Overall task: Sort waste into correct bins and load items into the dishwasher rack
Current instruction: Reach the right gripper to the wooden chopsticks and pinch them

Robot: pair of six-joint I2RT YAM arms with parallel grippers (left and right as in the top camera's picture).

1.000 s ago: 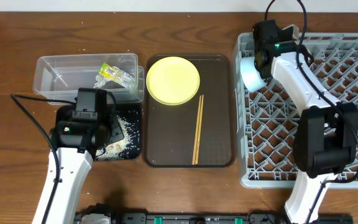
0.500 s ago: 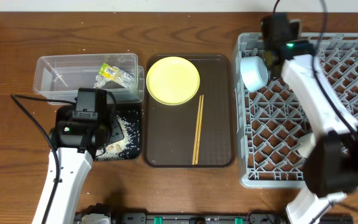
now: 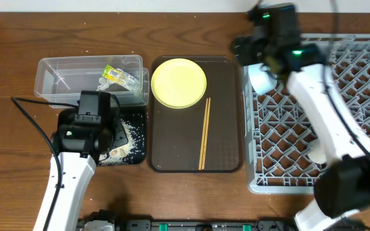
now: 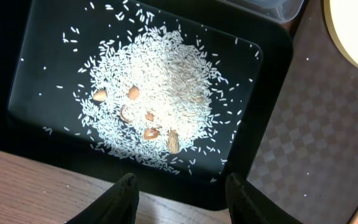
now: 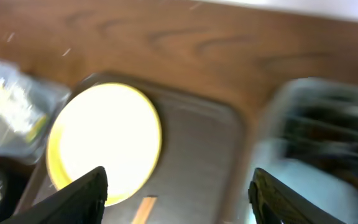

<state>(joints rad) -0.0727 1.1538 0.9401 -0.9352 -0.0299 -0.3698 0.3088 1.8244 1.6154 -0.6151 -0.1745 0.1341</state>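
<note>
Standing at the table's edge, I saw the right gripper [image 5: 179, 177] hanging empty with its fingers spread wide. It was poised over the seam between the brown serving tray [image 3: 172, 144] and the far corner of the dishwasher rack [image 3: 365, 83], where the light blue bowl [image 3: 262, 77] already lay just beneath its wrist. The yellow plate [image 3: 179, 83] sat flat and bare at the far end of that tray, near the gripper on the side facing the other arm. The wrist view was blurred, so I could not tell its height above the plate. The chopsticks [image 3: 203, 133] lay together just beside the plate, their long axis running back toward the robot's base. The left gripper [image 4: 182, 190], also parted and holding nothing, hovered over the near edge of the black tray [image 4: 36, 37] with its heap of rice [image 4: 160, 93]. Beyond it, the wrapper [image 3: 116, 75] lay in the clear tub [image 3: 50, 67]. To my eye the right arm was somewhat nearer the plate and beside the rack, so the plate looked like its pick.
</note>
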